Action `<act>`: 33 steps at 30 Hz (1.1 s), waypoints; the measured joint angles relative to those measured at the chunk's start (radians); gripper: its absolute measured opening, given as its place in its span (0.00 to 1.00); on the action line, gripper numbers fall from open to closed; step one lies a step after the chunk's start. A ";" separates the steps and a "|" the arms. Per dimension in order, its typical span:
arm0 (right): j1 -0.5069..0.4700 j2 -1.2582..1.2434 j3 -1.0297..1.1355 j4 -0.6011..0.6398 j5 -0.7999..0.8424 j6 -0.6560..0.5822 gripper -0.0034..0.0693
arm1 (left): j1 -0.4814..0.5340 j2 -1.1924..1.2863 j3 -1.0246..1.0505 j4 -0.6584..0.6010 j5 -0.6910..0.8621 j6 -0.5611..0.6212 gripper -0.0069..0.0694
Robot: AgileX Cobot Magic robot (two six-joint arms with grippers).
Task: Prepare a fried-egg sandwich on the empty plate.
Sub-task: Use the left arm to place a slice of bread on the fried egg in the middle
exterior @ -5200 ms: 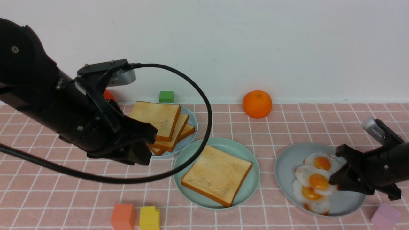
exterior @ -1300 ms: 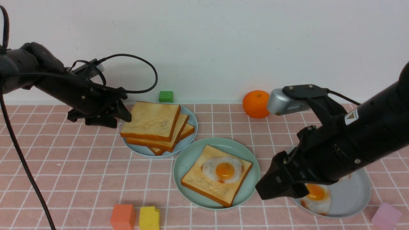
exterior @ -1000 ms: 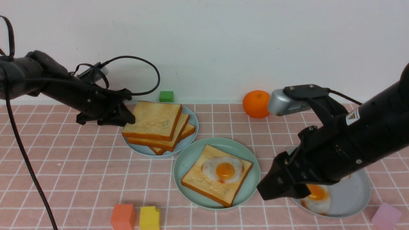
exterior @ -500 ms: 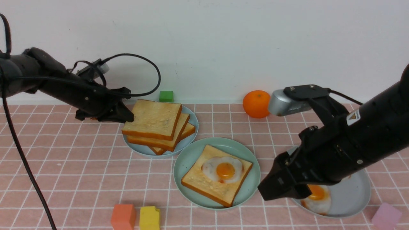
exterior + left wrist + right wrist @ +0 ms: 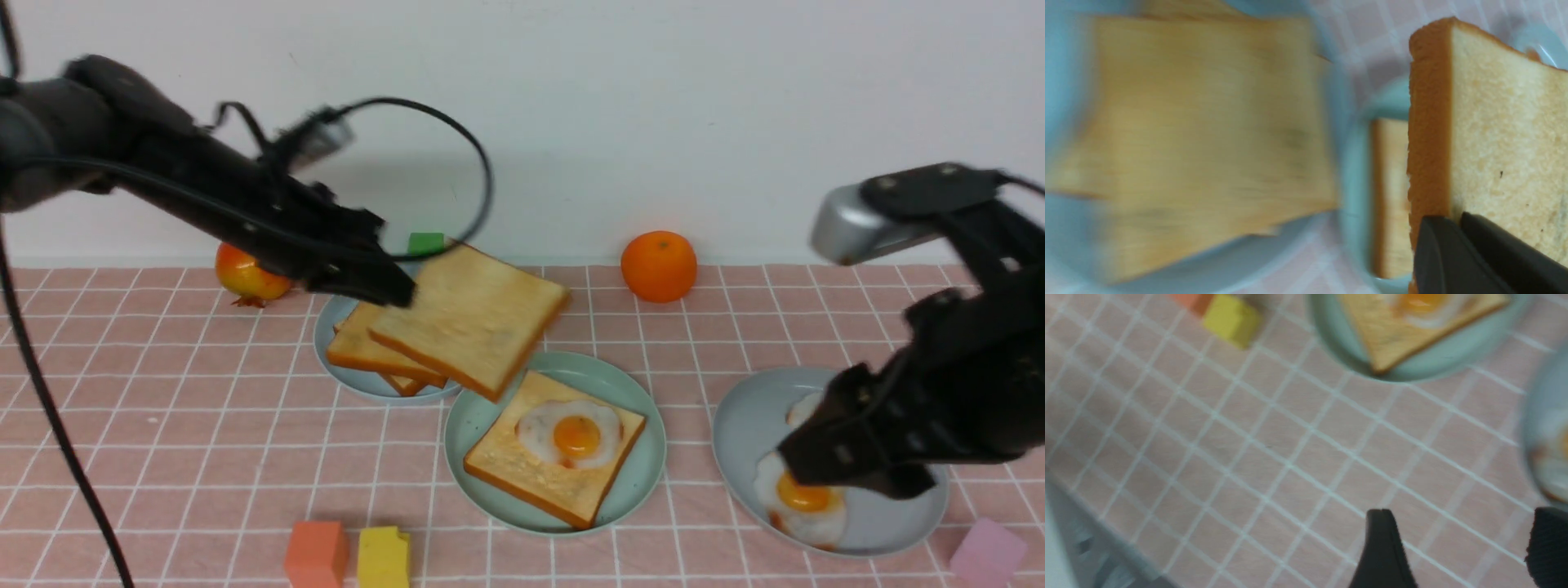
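The mint-green empty plate (image 5: 488, 406) now carries one toast slice (image 5: 522, 478) topped with a fried egg (image 5: 571, 433). My left gripper (image 5: 398, 292) is shut on the corner of a second toast slice (image 5: 478, 320). This slice hangs tilted in the air between the pale-blue plate (image 5: 331, 314) and the mint-green one. In the left wrist view the black fingers (image 5: 1437, 245) pinch the slice's crust edge (image 5: 1429, 122). My right gripper (image 5: 824, 474) is open and empty, hovering over the grey-blue plate (image 5: 890, 523). Its fingers (image 5: 1382, 539) stand wide apart.
A toast pile (image 5: 367, 351) stays on the pale-blue plate. Fried eggs (image 5: 804, 502) lie on the grey-blue plate. An orange (image 5: 658, 265), a red fruit (image 5: 249, 276) and a green block (image 5: 425, 242) sit by the wall. Orange (image 5: 314, 554), yellow (image 5: 382, 557) and pink (image 5: 984, 551) blocks line the front.
My left gripper closed on the top slice of the pile and lifted it up and to the right toward the mint-green plate. The right arm drew back to the right.
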 joint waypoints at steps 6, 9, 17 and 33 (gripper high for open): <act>0.000 -0.062 0.000 -0.163 0.039 0.134 0.71 | -0.120 -0.008 0.062 -0.010 -0.042 -0.025 0.15; 0.000 -0.067 0.000 -0.168 0.047 0.158 0.71 | -0.152 -0.005 0.068 -0.011 -0.078 -0.036 0.15; 0.000 -0.067 0.000 -0.171 0.045 0.167 0.71 | -0.172 0.037 0.069 -0.003 -0.140 -0.041 0.15; 0.000 -0.067 0.000 -0.171 0.041 0.173 0.70 | -0.172 0.102 0.069 0.023 -0.202 -0.104 0.15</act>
